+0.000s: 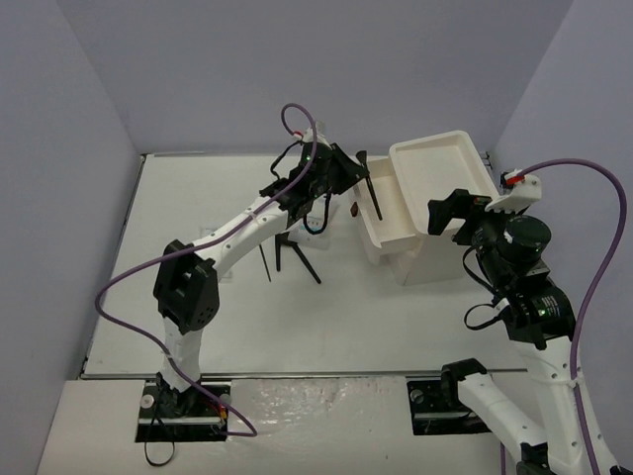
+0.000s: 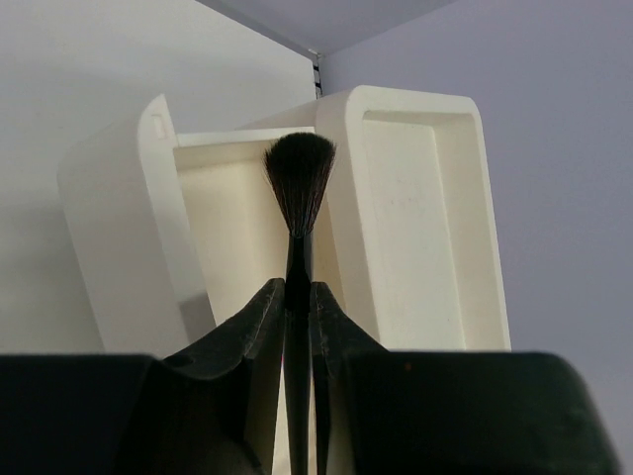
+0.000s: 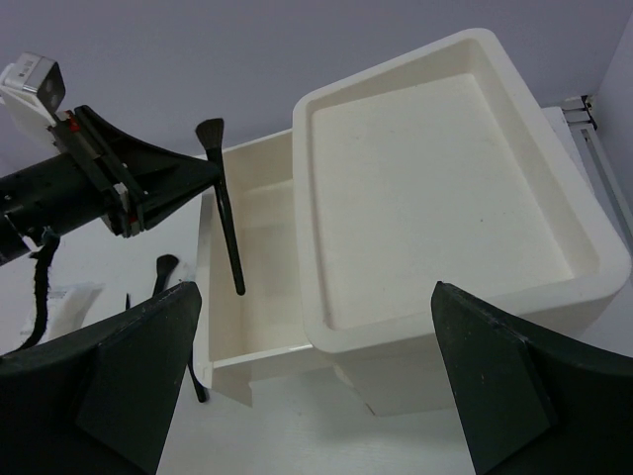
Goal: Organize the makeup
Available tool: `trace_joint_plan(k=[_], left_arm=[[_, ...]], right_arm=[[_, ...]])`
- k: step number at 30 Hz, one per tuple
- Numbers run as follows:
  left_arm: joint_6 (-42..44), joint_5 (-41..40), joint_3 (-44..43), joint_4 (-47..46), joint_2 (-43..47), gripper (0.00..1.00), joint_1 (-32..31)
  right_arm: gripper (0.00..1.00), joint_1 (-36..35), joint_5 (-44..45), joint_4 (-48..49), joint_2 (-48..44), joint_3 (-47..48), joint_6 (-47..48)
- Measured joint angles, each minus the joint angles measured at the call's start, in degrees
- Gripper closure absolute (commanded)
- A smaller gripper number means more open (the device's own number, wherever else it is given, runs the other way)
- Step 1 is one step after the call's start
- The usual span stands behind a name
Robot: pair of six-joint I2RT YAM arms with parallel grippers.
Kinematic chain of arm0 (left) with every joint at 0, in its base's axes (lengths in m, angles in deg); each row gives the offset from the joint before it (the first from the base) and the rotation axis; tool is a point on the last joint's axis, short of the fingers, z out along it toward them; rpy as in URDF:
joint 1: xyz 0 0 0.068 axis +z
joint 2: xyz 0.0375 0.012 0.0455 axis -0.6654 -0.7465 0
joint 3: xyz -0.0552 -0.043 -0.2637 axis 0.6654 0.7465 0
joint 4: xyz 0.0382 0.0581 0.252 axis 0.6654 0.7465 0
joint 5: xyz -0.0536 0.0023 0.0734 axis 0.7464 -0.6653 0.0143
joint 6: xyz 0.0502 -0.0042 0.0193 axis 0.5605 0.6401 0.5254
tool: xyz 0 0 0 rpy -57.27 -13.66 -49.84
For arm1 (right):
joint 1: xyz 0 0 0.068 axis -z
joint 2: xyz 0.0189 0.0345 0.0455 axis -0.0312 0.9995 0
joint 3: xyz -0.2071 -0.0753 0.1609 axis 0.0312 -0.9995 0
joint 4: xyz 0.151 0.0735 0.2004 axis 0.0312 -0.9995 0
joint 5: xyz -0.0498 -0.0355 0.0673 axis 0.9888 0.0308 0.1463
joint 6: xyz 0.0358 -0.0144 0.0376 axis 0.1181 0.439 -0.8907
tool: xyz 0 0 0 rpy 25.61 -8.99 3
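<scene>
Left gripper (image 3: 213, 181) outstretched — brush (image 3: 227, 230) near drawer (image 3: 265, 358)

Matt off-white plastic box (image 3: 396, 371), smooth black brush (image 2: 299, 188) with soft dark bristles, smooth white table (image 1: 198, 203)

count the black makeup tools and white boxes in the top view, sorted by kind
brush held in left gripper: 1
thin black sticks on table: 3
white box: 1
total: 5
</scene>
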Motion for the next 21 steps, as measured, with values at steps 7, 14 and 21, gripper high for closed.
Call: trace_joint_plan(k=[7,14,21], left_arm=[[-1.37,-0.16,-3.22,0.55,-3.02,0.45,-0.68],[4.02,-2.53,-1.14,4.24,2.06,0.43,-1.11],[15.33,-11.85,10.66,14.78,19.65,0.43,-1.03]], right_arm=[[0.00,-0.05,0.52,-0.61,-0.50,-0.18,0.21],[0.00,-0.05,0.67,-0.81,-0.75,-0.64,0.27],[0.00,-0.07,0.69,-0.85,-2.09,-1.95,0.44]])
